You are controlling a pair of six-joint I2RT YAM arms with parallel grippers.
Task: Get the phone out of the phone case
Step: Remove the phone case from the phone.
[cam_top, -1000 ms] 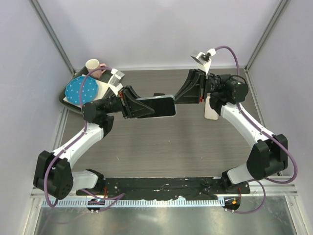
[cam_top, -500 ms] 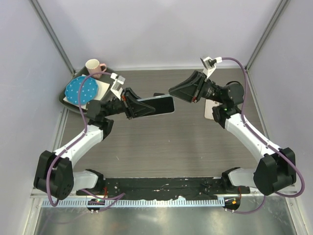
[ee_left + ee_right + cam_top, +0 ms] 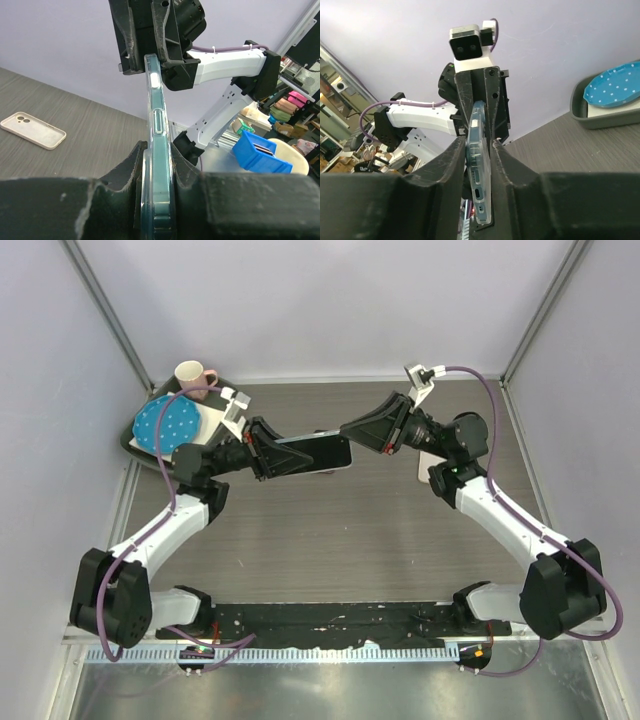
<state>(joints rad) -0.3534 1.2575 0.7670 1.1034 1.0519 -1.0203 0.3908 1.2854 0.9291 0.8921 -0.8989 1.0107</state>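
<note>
A teal phone in a clear case (image 3: 318,453) is held edge-up above the middle of the table. My left gripper (image 3: 272,454) is shut on its left end; in the left wrist view the phone (image 3: 156,100) stands clamped between my left gripper's (image 3: 156,152) fingers. My right gripper (image 3: 350,432) meets the phone's right end from the upper right. In the right wrist view the phone (image 3: 480,192) sits between my right gripper's (image 3: 479,147) fingers, which are opening slightly around it.
A beige empty phone case (image 3: 32,131) lies flat on the table at the right, mostly hidden under the right arm in the top view. A dark tray (image 3: 135,445) at the back left holds a blue dotted plate (image 3: 163,425); a mug (image 3: 190,373) stands behind it.
My right gripper has turned and come in leftward onto the phone's right end. My left gripper has lowered and tilted the phone slightly towards it.
</note>
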